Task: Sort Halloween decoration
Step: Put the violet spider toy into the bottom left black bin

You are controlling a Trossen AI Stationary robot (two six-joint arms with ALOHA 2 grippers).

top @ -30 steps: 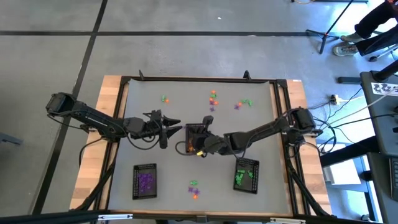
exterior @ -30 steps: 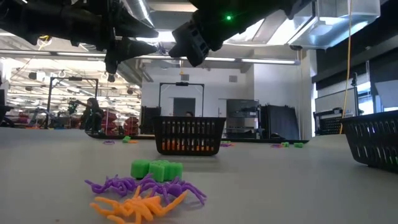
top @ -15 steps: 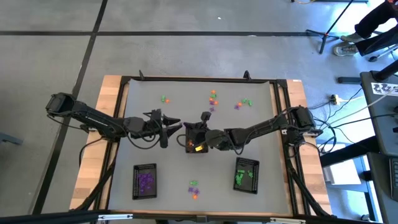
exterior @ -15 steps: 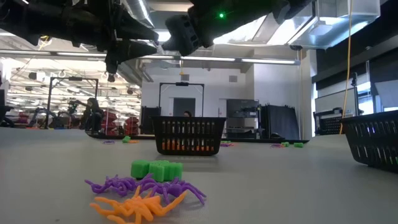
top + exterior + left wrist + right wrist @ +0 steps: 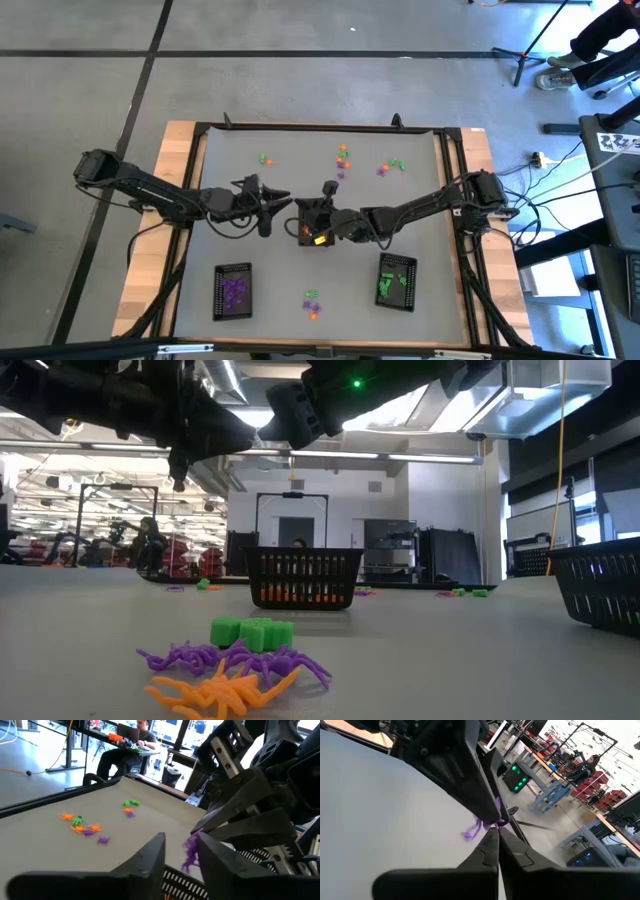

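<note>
Now the left gripper [image 5: 283, 203], its fingers narrower than a moment ago, closes around a purple spider [image 5: 190, 851] that the right gripper [image 5: 318, 208] pinches above the middle tray [image 5: 303, 577], suggesting a mid-air handover.

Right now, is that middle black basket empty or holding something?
Holding something: orange trinkets show through the middle basket's mesh wall in the low view and inside it from above.
</note>
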